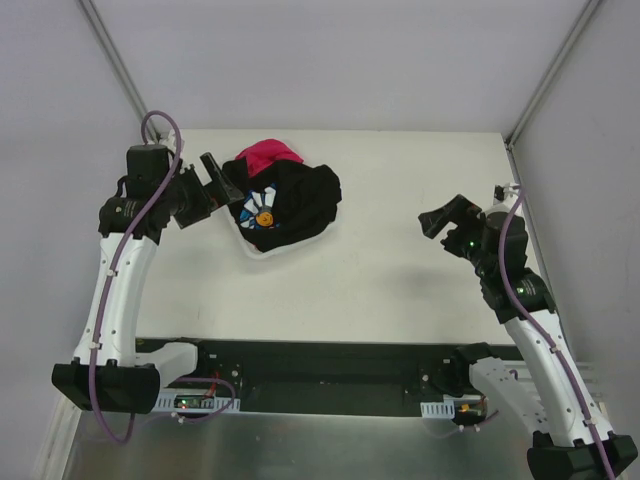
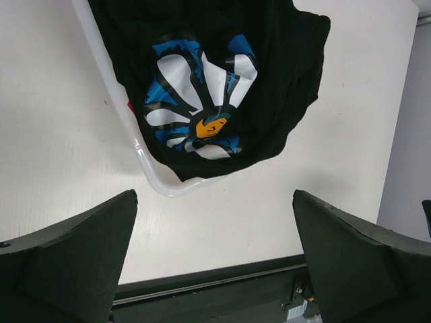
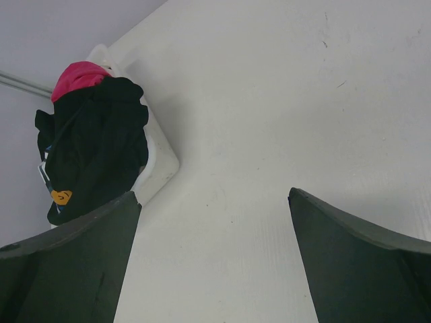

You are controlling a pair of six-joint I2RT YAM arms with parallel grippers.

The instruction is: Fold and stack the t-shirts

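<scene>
A black t-shirt with a white daisy print lies heaped in a white basket at the table's back left. A magenta-pink t-shirt sticks out behind it. The left wrist view shows the black shirt and its daisy draped over the basket rim. My left gripper is open and empty, just left of the basket. My right gripper is open and empty, far right of it; its view shows the black shirt and pink shirt. No cream shirt shows.
White table with walls and metal posts at the back corners. A black rail runs along the near edge between the arm bases.
</scene>
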